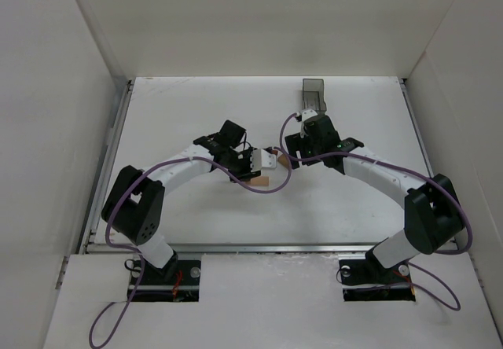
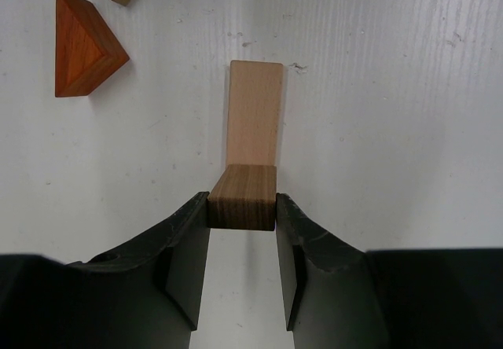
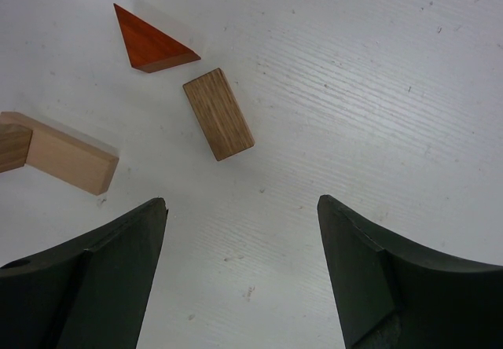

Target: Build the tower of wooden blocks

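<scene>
Left of the orange triangular wooden piece (image 2: 82,44), my left gripper (image 2: 242,207) pinches a dark brown wooden block (image 2: 242,188), its sides hidden; my right gripper (image 3: 242,207) gapes wide.

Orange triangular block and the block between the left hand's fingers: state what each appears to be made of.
Orange triangular block: wood, apparently stained orange-red; grain lines show through, matte. Darker block in the left hand: unpainted wood, brown, with clear striped grain; finish looks bare or lightly sealed.
</scene>
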